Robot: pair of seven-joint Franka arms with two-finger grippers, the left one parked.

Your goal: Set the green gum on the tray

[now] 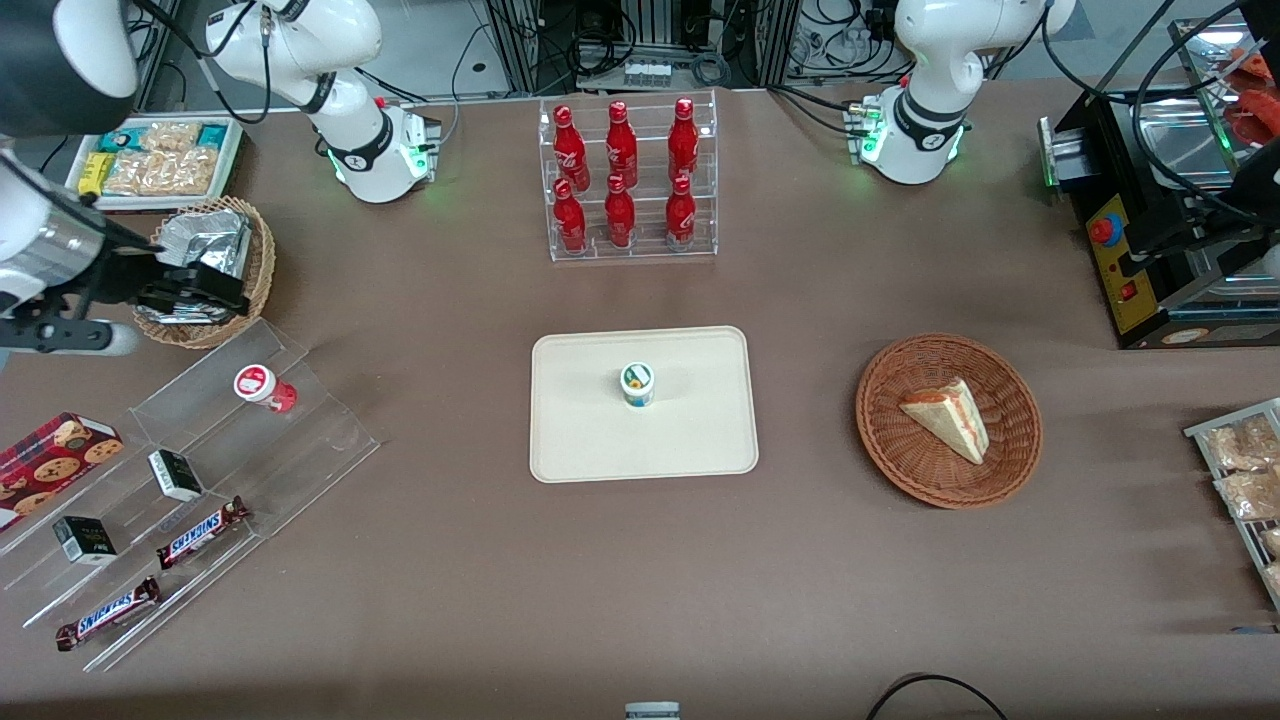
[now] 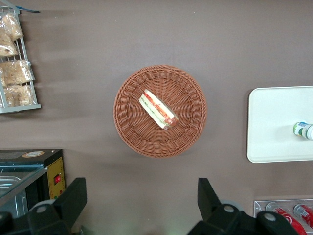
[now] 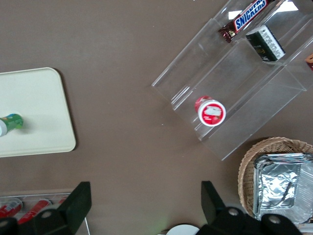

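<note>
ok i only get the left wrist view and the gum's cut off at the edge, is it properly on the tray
Observer: Yes, the green gum stands upright near the middle of the tray.
Operator: where's the gripper
Observer: The gripper is open and well clear of the tray, up by the foil basket at the working arm's end.
Operator: any other gum around
Observer: A red gum sits on the clear stand near that basket.
</note>
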